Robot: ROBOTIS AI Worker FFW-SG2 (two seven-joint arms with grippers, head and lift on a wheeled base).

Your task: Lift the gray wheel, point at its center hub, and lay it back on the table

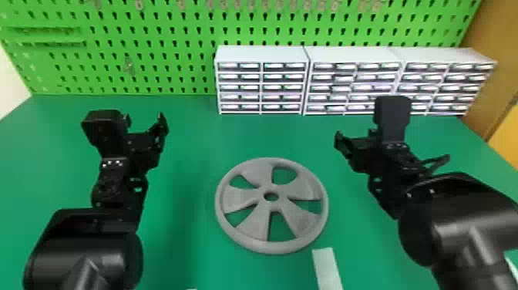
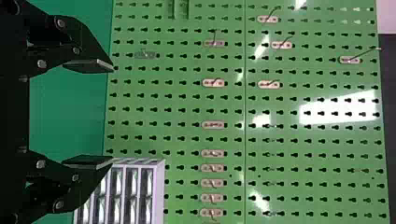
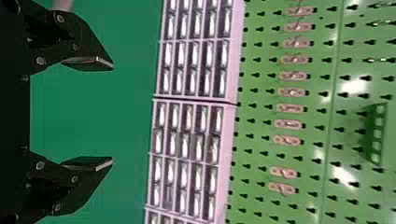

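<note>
A gray wheel [image 1: 258, 225], round with no long axis, lies flat on the green table [image 1: 192, 231]. Beyond the wheel to its left is the left gripper [image 2: 112, 114], fingers apart; beyond it to its right, seemingly nearer, the right gripper [image 3: 112, 114], also spread.

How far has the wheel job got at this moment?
Nothing looks done: the gray wheel lies flat on the green table. Nothing is in hand; the left gripper and right gripper are both open and empty, on either side of it. Apparently left: lifting the wheel, pointing at its center hub and laying it back, unless this is the end.
</note>
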